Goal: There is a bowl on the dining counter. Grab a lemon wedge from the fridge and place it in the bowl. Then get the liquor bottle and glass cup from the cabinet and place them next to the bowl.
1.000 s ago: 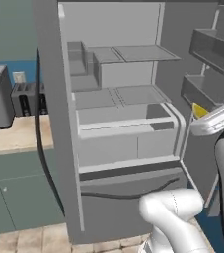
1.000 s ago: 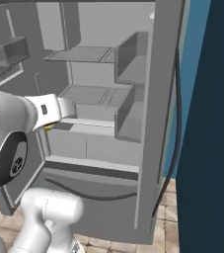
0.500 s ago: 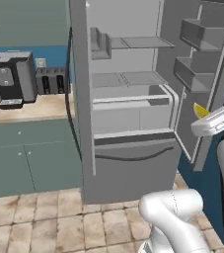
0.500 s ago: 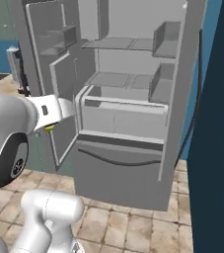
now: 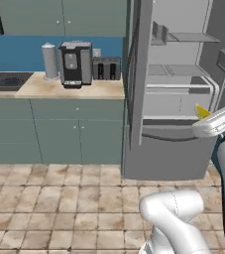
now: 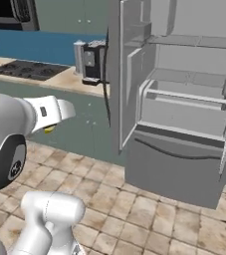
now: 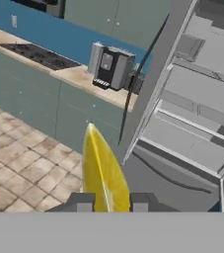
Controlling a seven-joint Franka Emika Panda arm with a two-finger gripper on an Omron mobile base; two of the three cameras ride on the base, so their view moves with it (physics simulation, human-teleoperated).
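My gripper (image 7: pixel 107 200) is shut on the lemon wedge (image 7: pixel 102 170), a bright yellow slice standing up between the two dark fingertips. From the left base the lemon wedge (image 5: pixel 201 111) pokes out above the white hand (image 5: pixel 212 124), in front of the fridge (image 5: pixel 181 104). From the right base a bit of the lemon wedge (image 6: pixel 49 129) shows under the hand (image 6: pixel 55 112). The grey fridge (image 6: pixel 184 114) stands with its doors open and its shelves bare. Grey-green wall cabinets (image 5: pixel 59 17) hang above the worktop. The bowl, dining counter, liquor bottle and glass cup are out of view.
A beige worktop (image 5: pixel 59 87) left of the fridge carries a black hob (image 5: pixel 2 79), a white canister (image 5: pixel 49 60), a coffee machine (image 5: pixel 75 63) and a toaster (image 5: pixel 106 68). Grey-green base units (image 5: pixel 59 129) stand under it. The open fridge door (image 5: pixel 139 74) juts out over the tiled floor (image 5: pixel 59 198).
The whole picture has shifted: the base has backed off from the fridge and turned left, bringing the worktop into view. The lemon wedge stays in the shut gripper.
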